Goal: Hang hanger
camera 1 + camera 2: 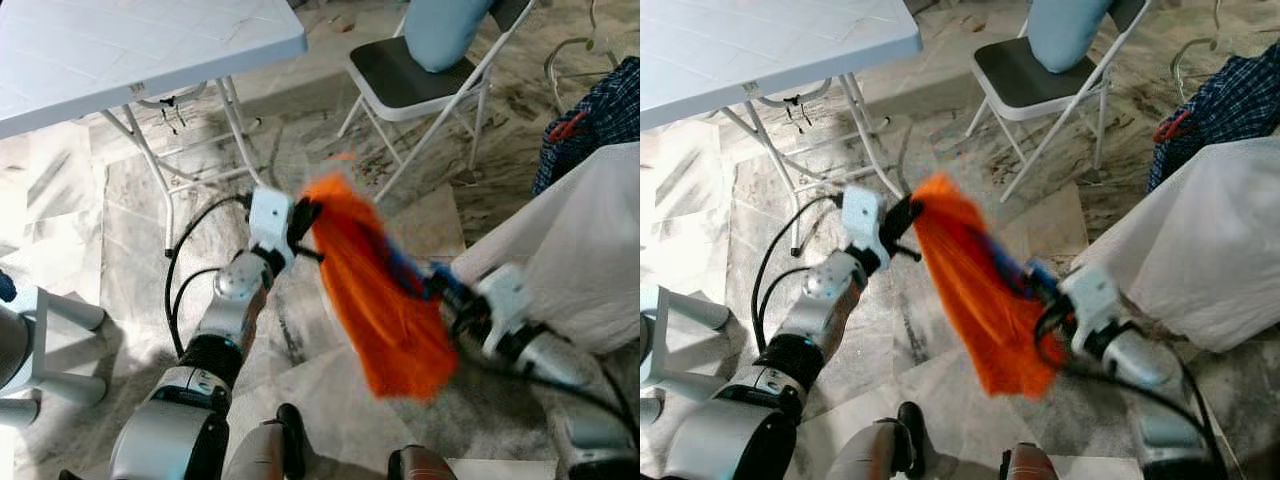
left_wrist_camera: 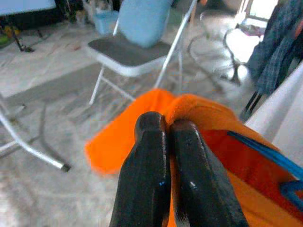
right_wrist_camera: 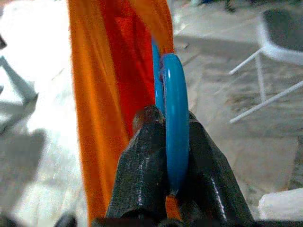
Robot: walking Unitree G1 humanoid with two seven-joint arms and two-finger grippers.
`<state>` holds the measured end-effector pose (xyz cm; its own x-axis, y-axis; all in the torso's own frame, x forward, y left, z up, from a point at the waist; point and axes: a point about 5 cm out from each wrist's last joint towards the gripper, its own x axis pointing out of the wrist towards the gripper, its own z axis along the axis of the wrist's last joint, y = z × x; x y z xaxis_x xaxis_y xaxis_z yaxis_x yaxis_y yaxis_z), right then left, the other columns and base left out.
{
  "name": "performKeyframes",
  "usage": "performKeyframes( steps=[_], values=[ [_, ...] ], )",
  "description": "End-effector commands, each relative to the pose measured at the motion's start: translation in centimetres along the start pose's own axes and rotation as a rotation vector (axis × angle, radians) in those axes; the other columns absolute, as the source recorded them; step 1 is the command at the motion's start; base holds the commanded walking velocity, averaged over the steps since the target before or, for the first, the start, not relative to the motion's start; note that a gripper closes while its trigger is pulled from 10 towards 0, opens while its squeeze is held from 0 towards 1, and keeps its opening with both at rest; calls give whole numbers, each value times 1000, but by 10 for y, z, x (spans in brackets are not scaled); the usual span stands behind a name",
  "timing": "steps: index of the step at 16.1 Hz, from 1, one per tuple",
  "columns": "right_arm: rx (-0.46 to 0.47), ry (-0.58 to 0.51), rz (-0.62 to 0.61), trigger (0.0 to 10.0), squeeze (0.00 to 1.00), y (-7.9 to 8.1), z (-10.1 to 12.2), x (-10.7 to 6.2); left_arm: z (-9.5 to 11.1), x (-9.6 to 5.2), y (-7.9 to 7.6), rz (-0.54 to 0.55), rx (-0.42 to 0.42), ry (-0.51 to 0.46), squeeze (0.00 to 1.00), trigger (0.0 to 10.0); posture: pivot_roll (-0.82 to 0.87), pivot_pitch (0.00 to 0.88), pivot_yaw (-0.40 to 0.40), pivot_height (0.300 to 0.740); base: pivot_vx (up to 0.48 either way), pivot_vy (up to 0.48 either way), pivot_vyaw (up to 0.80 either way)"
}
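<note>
An orange garment (image 1: 380, 290) hangs in the air between my two arms, over the marble floor. My left gripper (image 1: 305, 222) is shut on the garment's upper edge (image 2: 184, 106). A blue plastic hanger (image 3: 174, 118) runs inside the cloth, and a strip of it shows at the garment's right side (image 1: 410, 270). My right gripper (image 1: 447, 290) is shut on that blue hanger, lower and to the right of the left one. Most of the hanger is hidden by the orange cloth.
A white folding table (image 1: 120, 50) stands at the back left. A folding chair (image 1: 420, 80) with a light blue cushion is behind the garment. To the right lie a white sheet-covered mass (image 1: 570, 240) and a dark plaid garment (image 1: 595, 120).
</note>
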<state>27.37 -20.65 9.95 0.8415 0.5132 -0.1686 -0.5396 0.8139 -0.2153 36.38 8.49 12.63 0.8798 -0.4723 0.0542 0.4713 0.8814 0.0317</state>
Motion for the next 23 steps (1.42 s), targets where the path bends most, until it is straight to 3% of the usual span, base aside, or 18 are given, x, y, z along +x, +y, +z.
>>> performKeyframes(
  steps=[1, 4, 6, 7, 10, 12, 14, 15, 16, 18, 23],
  values=[
    [-67, -13, 16, 0, 0, 0, 7, -1, -9, -6, 7, 26, 36, 34, 0, 118, -165, 174, 73, 740, 0, 0, 0],
    [-179, 87, 31, 0, 0, 4, -5, -2, -48, -26, 5, 56, 65, 190, 0, 471, -191, 163, 71, 740, 0, 0, 0],
    [-186, 95, 53, 0, 0, 8, -7, -5, -58, -32, 4, 71, 61, 232, 0, 627, -200, 161, 65, 740, 0, 0, 0],
    [-184, 106, 78, 0, 0, 9, -8, -14, -67, -38, 9, 116, 48, 277, 0, 667, -211, 160, 60, 740, 0, 0, 0],
    [-177, 151, 129, 0, 0, 5, -12, -40, -60, -35, 19, 163, 36, 264, 0, 667, -229, 162, 57, 740, 0, 0, 0],
    [-233, 216, 178, 0, 0, 5, -19, -55, -48, -26, 19, 156, 23, 217, 0, 980, -240, 165, 58, 740, 0, 0, 0],
    [-300, 265, 220, 0, 0, 7, -24, -60, -37, -17, 16, 140, 6, 173, 0, 1490, -245, 168, 64, 740, 0, 0, 0],
    [-307, 267, 215, 0, 0, 7, -24, -59, -35, -15, 15, 134, 4, 165, 0, 1647, -245, 168, 64, 740, 0, 0, 0],
    [-302, 246, 187, 0, 0, 6, -21, -53, -30, -10, 8, 90, 6, 137, 0, 2863, -243, 170, 68, 740, 0, 0, 0],
    [-293, 203, 176, 0, 0, 10, -17, -45, -31, -8, 1, 66, -12, 145, 0, 3569, -237, 170, 72, 740, 0, 0, 0],
    [-232, 91, 127, 0, 0, 11, 2, -37, -66, -32, 14, 150, -37, 338, 0, 4078, -229, 169, 89, 740, 0, 0, 0]
  ],
)
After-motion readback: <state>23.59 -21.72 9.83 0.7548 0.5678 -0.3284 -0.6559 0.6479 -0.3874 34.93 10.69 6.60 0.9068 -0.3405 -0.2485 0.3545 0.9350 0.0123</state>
